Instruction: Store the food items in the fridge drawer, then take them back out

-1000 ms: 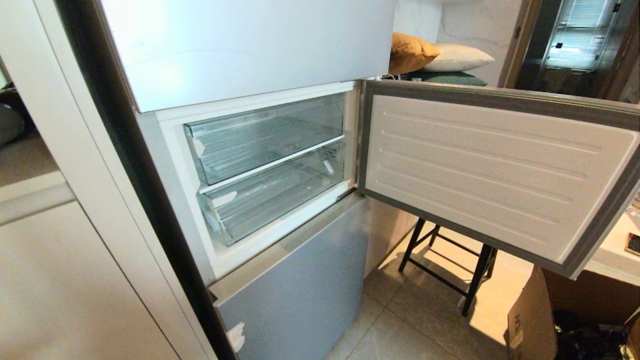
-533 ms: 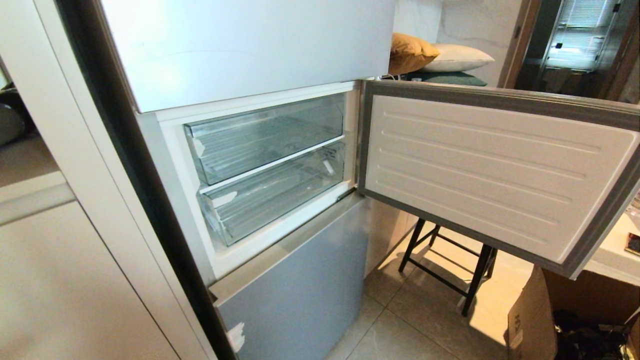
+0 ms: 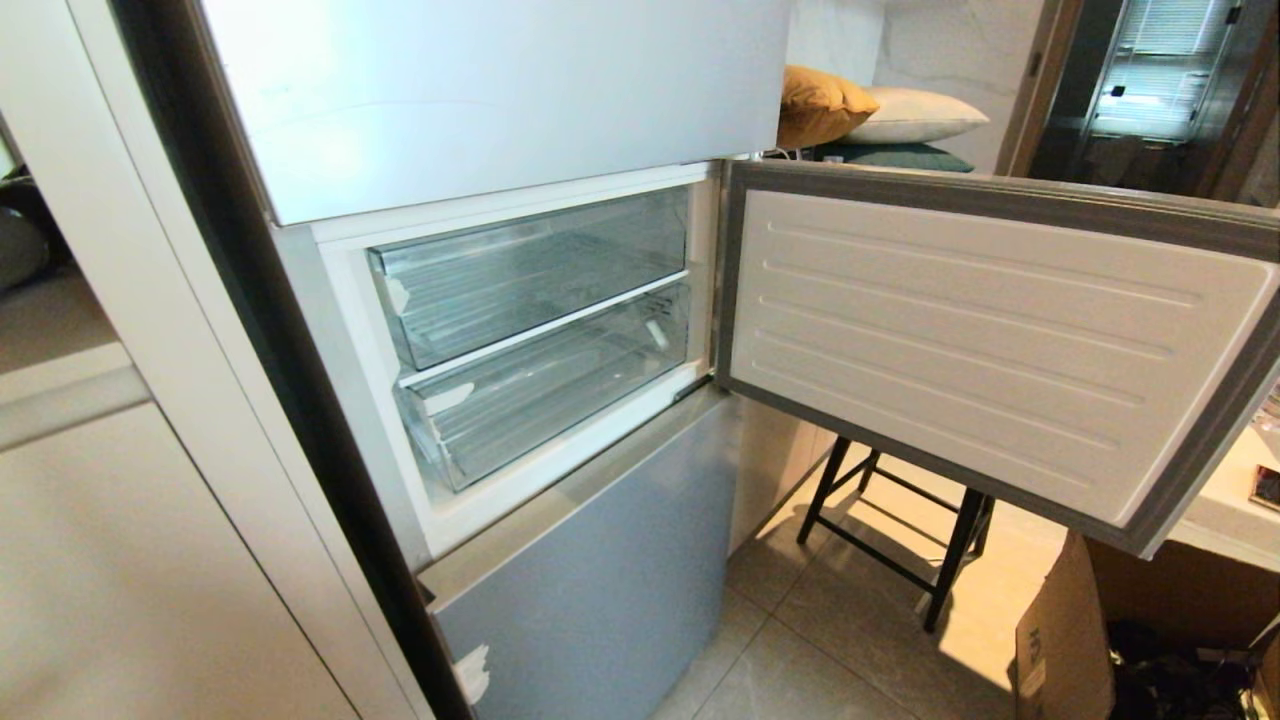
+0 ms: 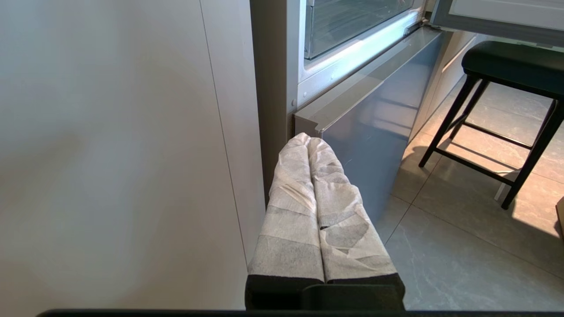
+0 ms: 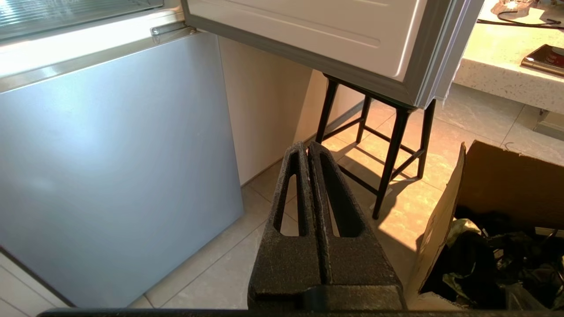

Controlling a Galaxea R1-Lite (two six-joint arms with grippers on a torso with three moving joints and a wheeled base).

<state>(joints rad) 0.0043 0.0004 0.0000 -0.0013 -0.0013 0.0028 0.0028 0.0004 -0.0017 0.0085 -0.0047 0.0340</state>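
The left gripper [image 4: 308, 141], its white-wrapped fingers [image 4: 291, 198] pressed together and holding nothing, hangs low before the silver-blue lower fridge door [image 4: 374, 132], just beside the beige cabinet panel [image 4: 110, 154]. The right gripper [image 5: 307, 149], black fingers likewise closed on nothing, is parked low over the tiled floor [image 5: 229, 264], with a cardboard box [image 5: 484, 185] to one side and a black stool [image 5: 387, 145] beyond its tips.

Above both, the fridge's middle compartment stands open, its door [image 3: 980, 340] swung wide to the robot's right over the stool. Inside sit two clear plastic drawers, the upper drawer [image 3: 530, 270] and the lower drawer [image 3: 550, 385], both pushed fully in and both apparently holding nothing. Neither the pepper nor the potato shows in any view, so where the food lies cannot be told.

Judged from this, the work is either at its very start or fully done, with neither arm in the head view. If it is the start, a drawer needs pulling out. That calls for raising the left gripper clear of the lower door's top edge, spreading the fingers before reaching the drawer's front lip, and drawing straight outward along the rail. A skewed pull could jam the thin plastic, and the open door leaves little room on the right. Farther back, cushions [image 3: 870, 110] rest on a ledge.
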